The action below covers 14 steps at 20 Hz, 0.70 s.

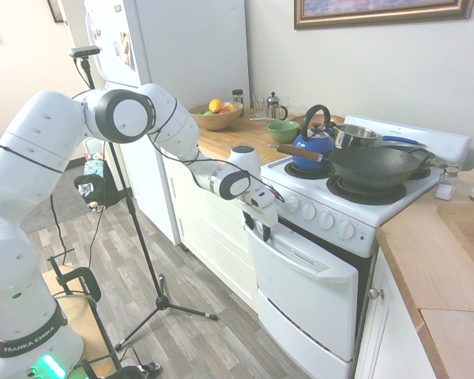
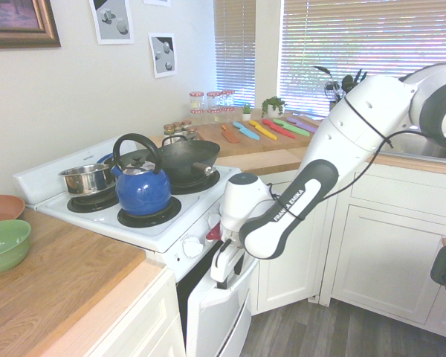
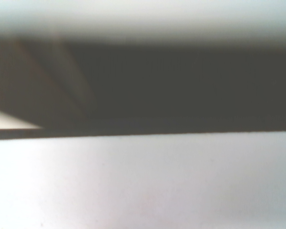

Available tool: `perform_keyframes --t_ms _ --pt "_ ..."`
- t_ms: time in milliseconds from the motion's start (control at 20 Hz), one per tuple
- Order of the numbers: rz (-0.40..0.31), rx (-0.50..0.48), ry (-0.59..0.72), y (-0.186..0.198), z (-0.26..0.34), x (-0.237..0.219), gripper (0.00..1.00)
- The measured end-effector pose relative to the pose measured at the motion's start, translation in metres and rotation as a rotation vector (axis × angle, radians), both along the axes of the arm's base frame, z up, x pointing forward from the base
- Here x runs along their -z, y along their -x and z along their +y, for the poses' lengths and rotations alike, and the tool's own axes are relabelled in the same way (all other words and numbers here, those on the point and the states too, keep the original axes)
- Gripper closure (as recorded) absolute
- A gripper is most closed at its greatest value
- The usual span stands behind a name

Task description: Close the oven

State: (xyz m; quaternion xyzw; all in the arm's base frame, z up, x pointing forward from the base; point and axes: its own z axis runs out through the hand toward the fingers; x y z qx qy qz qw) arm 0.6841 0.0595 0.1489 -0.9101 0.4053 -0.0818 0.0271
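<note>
The oven [image 1: 344, 201] is a white range with black burners and a row of white knobs. Its drop-down door [image 1: 308, 292] stands almost upright, with a narrow dark gap left along the top edge. My gripper [image 1: 261, 229] rests against the door's upper left corner, by the end of the bar handle [image 1: 300, 257]. From the other side, the gripper [image 2: 221, 266] presses on the top of the door [image 2: 215, 316] just under the knobs. The wrist view is blurred: a white door surface [image 3: 143, 186] below a dark strip of cavity [image 3: 181, 86].
A blue kettle [image 1: 314, 146], a dark wok [image 1: 375, 166] and a steel pot [image 1: 355, 136] sit on the burners. Cream cabinet drawers [image 1: 213, 229] adjoin the oven, with a tall white fridge [image 1: 182, 55] beyond. A green bowl [image 1: 283, 130] and a fruit bowl [image 1: 215, 116] stand on the wooden counter.
</note>
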Motion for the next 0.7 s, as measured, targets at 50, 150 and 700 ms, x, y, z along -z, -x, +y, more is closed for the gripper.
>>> perform_keyframes --t_ms 50,150,700 --pt "-0.010 -0.005 0.003 -0.010 0.000 -0.004 0.00" --pt "-0.051 -0.020 0.003 -0.025 0.004 -0.021 0.00" --pt "0.078 -0.086 -0.035 0.070 0.002 -0.078 0.00"
